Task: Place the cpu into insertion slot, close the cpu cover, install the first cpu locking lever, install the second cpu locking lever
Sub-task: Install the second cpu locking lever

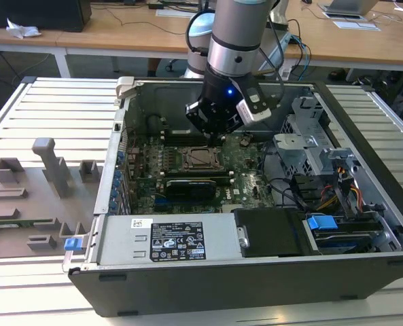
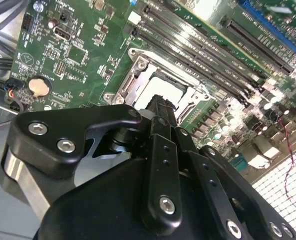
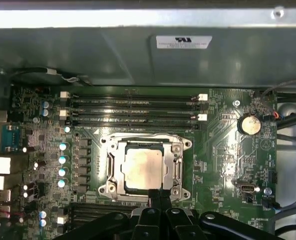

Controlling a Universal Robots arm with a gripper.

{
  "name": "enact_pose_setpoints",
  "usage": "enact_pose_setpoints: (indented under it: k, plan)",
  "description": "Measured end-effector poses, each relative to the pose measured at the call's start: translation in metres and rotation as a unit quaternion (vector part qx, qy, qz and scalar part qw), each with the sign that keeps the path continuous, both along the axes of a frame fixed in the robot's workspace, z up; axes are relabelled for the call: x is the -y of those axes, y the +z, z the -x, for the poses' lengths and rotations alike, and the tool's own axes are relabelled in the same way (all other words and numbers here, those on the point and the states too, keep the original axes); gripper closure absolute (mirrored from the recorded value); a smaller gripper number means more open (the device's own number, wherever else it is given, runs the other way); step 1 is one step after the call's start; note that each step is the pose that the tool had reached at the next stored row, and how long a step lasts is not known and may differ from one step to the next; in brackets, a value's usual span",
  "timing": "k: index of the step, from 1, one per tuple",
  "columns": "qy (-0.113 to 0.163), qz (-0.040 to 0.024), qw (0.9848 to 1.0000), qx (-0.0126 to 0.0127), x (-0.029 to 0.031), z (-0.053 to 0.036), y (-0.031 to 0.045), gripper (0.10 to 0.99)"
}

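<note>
First wrist view gives me the clearest look at my fingertips [image 3: 156,196]: the two black tips are pressed together with no gap I can see, holding nothing, and they end right at the edge of the cpu cover [image 3: 145,167]. In the second wrist view the gripper [image 2: 160,102] reads the same way, narrow and empty, its tip over the near rim of the insertion slot [image 2: 157,90].

Just beyond the tips the cpu [image 3: 143,167] already lies flat in the insertion slot, its silvery top showing through the cover's window, and the silvery frame lies down around it. So I judge the chip as placed and the cover as lowered, with the work now at the socket's edge where the locking levers run; I cannot make out whether either lever is latched.

To do this step well, I would keep the closed tips low and square to the frame's side and push along the board, not down on the chip.

Further out, the memory slots [image 3: 133,107] lie beyond the socket, and in the exterior view the arm reaches down into the open computer case [image 1: 364,170].
</note>
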State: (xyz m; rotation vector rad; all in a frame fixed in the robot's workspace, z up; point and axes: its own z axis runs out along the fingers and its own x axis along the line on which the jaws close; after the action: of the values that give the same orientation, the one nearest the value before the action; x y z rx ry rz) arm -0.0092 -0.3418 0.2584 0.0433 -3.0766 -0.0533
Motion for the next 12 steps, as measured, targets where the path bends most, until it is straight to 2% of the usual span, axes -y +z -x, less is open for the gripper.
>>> enact_pose_setpoints:
  k: [5, 12]
  plan:
    - [0.000, -0.0001, 1.0000, 0.0000, 0.0164, 0.0000, -0.0003, 0.980]
    - [0.000, -0.0021, 1.0000, 0.0000, 0.0335, 0.0000, -0.0006, 0.980]
